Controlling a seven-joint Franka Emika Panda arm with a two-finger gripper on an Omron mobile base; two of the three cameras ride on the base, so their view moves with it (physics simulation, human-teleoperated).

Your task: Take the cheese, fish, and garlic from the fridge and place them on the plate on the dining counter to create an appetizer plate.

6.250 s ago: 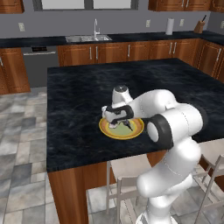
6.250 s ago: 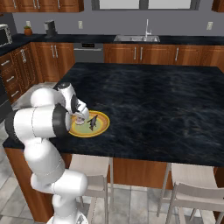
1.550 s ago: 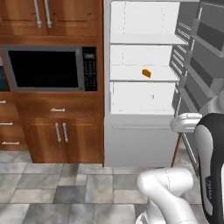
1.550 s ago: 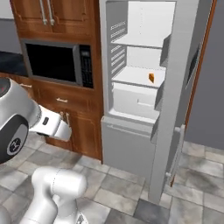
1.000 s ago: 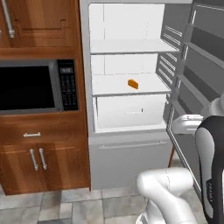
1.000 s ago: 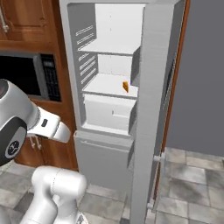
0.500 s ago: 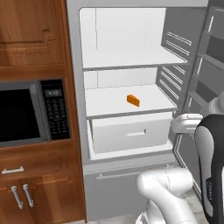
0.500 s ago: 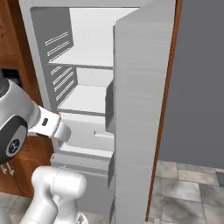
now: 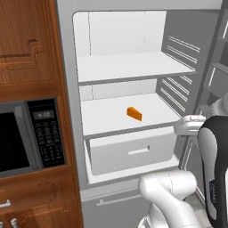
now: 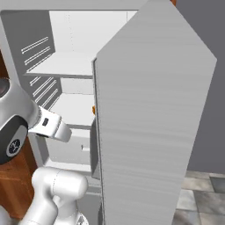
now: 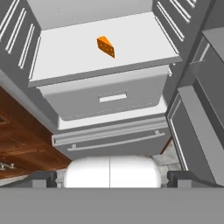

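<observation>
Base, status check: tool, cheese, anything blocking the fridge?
Tool open, empty, short of the fridge. Cheese alone on the shelf above the drawer. Door swung open; nothing between tool and cheese.

All views toward open fridge (image 9: 133, 89)

One cheese (image 9: 134, 113) wedge, two white shelves (image 9: 129, 67), one drawer (image 9: 133, 151) inside one open fridge (image 9: 71, 133); one microwave (image 9: 26, 133) alongside

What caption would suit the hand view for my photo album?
Looking into the open fridge: a lone cheese wedge sits on a white shelf above the closed drawer.
</observation>
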